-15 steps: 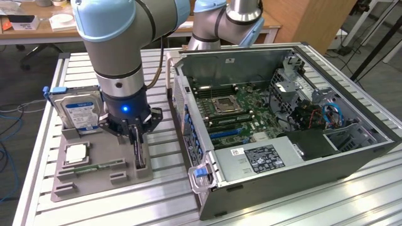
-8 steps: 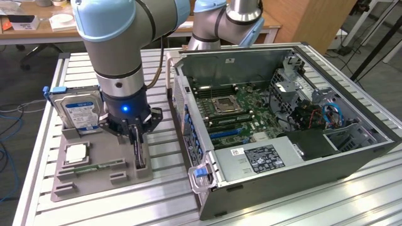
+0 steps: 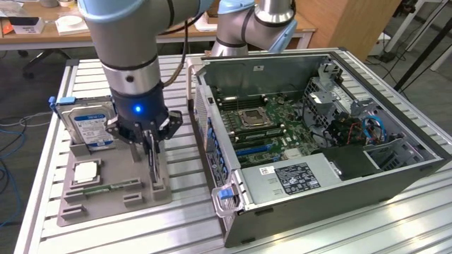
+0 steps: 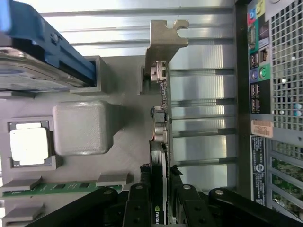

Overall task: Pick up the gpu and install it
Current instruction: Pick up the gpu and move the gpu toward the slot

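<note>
Gripper [image 3: 150,138] [image 4: 159,188] was pinching the gpu [image 3: 152,161] [image 4: 161,118], which stood on edge in a slot along the grey holder tray's [image 3: 106,203] edge nearest the open computer case [image 3: 318,174], with the hard drive [image 3: 88,124] upright at the tray's far corner and the memory stick [image 3: 116,185] in a slot beside the processor.

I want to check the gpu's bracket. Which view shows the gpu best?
The wrist view: the gpu runs edge-on from its silver bracket to the gripper. In the exterior view it is a dark sliver standing in the grey tray, under the gripper.
</note>
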### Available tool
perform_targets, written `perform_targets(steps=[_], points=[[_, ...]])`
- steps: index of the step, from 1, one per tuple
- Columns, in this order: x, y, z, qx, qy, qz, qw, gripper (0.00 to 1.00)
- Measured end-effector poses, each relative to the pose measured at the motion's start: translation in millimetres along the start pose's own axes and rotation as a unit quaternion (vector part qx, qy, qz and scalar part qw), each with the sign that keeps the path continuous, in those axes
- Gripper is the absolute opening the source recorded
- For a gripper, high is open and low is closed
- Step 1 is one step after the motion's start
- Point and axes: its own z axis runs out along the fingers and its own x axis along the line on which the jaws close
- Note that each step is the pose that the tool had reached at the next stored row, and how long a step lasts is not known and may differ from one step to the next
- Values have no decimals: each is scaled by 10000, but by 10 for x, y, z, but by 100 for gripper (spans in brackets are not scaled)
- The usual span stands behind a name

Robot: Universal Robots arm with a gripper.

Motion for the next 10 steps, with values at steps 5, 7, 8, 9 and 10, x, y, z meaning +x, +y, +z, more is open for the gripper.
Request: perform_targets(steps=[5,7,8,9,10], points=[[-6,8,-229,0,0,0,10000,27],[-7,11,-318,0,0,0,10000,27],[-9,12,-366,0,1,-1,10000,27],[-9,14,-411,0,1,0,10000,27],[-10,15,-456,0,1,0,10000,27]])
